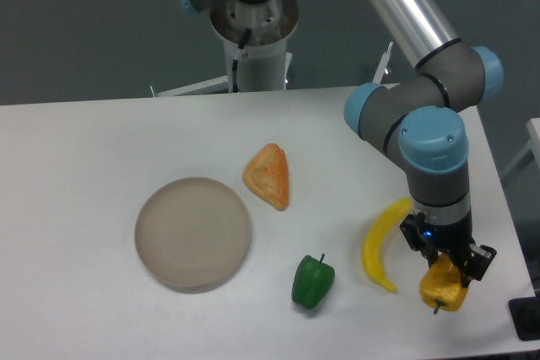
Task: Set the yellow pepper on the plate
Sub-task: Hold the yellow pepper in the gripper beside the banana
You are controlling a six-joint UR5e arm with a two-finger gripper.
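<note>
The yellow pepper (pixel 444 292) is at the table's front right, a lumpy yellow-orange fruit with its dark stem pointing down toward the front. My gripper (pixel 450 269) comes down on it from above, its black fingers closed against the pepper's top. Whether the pepper rests on the table or hangs above it is unclear. The plate (pixel 193 233), round and grey-beige with a low rim, lies at the left-centre of the table, far to the left of the gripper, with nothing on it.
A curved yellow banana (pixel 380 242) lies just left of the gripper. A green bell pepper (pixel 312 282) stands between banana and plate. An orange triangular bread-like piece (pixel 268 175) lies behind the plate's right side. The table's right edge runs close to the pepper.
</note>
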